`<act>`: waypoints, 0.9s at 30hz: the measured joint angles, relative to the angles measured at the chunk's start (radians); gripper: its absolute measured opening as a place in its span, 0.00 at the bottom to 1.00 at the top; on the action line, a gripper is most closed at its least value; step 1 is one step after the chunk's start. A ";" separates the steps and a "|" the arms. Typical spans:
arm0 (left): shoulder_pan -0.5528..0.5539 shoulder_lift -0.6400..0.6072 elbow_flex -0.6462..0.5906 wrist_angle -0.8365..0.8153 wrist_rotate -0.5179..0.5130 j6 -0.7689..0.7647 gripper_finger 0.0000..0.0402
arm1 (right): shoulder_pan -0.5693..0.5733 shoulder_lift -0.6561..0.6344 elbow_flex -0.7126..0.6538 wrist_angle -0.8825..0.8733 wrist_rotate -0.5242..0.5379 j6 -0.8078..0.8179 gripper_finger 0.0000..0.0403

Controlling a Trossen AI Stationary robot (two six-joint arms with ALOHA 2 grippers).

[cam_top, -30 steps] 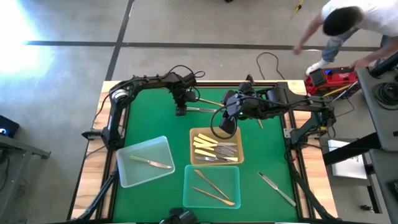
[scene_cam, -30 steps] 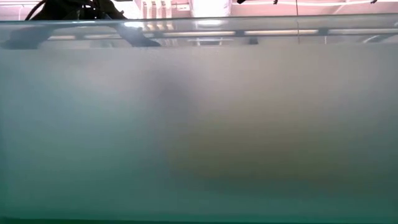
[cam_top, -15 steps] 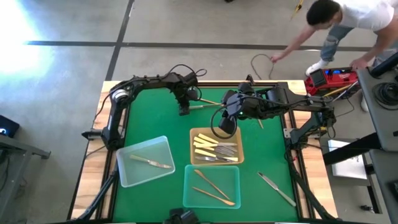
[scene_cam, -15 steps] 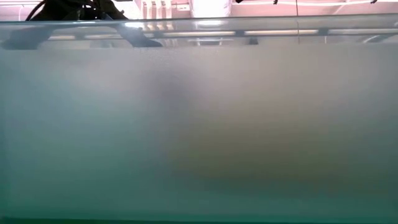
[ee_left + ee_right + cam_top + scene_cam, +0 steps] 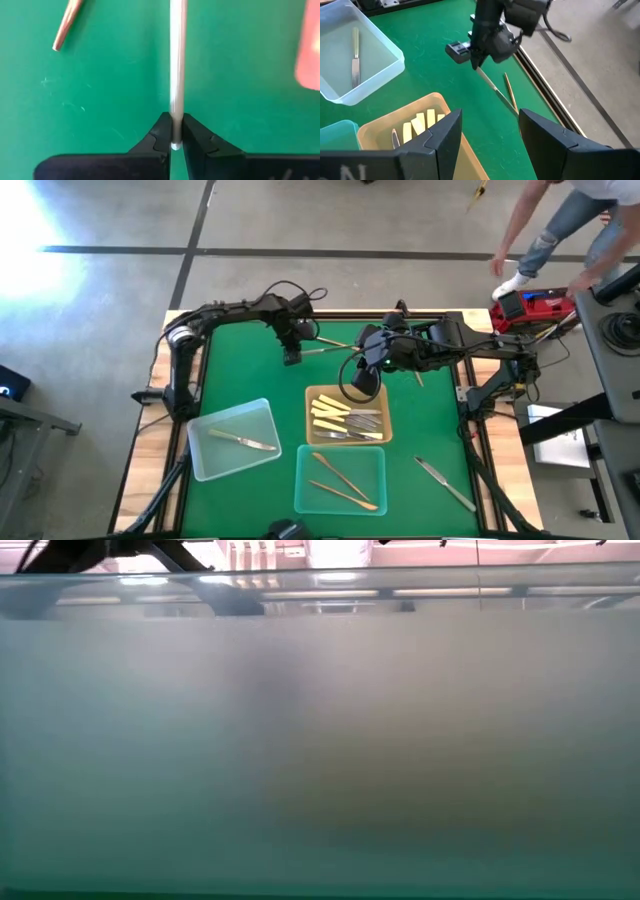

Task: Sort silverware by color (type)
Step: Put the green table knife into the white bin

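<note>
My left gripper [image 5: 292,356] is at the far middle of the green mat, shut on a slim all-silver piece [image 5: 325,351] that runs toward the table's right. A copper piece [image 5: 338,343] lies just beyond it. My right gripper [image 5: 365,385] hangs open and empty over the far edge of the yellow tray [image 5: 312,418], which holds cream-handled pieces [image 5: 330,414]. A clear tray [image 5: 205,445] holds a silver knife [image 5: 243,442]. A teal tray [image 5: 302,480] holds two copper pieces [image 5: 340,480]. The low view shows only a blurred tray wall. My left gripper pinches the silver piece's slim end [image 5: 175,131] between its two fingertips [image 5: 161,131]. The fingers come from above, pointing down. The piece slopes down from the fingers [image 5: 495,90] toward the mat; whether its free end rests on the mat I cannot tell.
A silver knife [image 5: 445,483] lies on the mat at the near right. Another copper piece [image 5: 418,378] lies under my right arm. A person [image 5: 560,220] moves beyond the table's far right corner, beside a red box [image 5: 530,308].
My left gripper has closed on the silver piece and risen slightly, and the piece has gone with it. The person beyond the far right corner has moved to the right.
</note>
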 joint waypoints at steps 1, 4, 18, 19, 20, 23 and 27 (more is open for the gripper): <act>0.000 -0.024 -0.020 0.006 0.004 -0.005 0.02 | 0.000 0.000 0.000 0.000 0.000 0.000 0.47; 0.000 -0.113 -0.099 0.008 0.003 -0.030 0.02 | 0.000 0.000 0.000 0.000 0.000 0.000 0.47; -0.264 -0.961 -0.638 0.030 -0.088 -0.571 0.02 | 0.000 0.000 0.000 0.000 0.000 0.000 0.47; -0.308 -1.013 -0.653 0.020 -0.102 -0.622 0.02 | 0.000 0.000 0.000 0.000 0.000 0.000 0.47; -0.354 -1.055 -0.664 0.000 -0.118 -0.676 0.02 | 0.000 0.000 0.000 0.000 0.000 0.000 0.47; -0.514 -1.155 -0.683 -0.087 -0.184 -0.854 0.02 | 0.000 0.000 0.000 0.000 0.000 0.000 0.47; -0.772 -1.230 -0.683 -0.218 -0.258 -1.096 0.02 | 0.000 0.000 0.000 0.000 0.000 0.000 0.47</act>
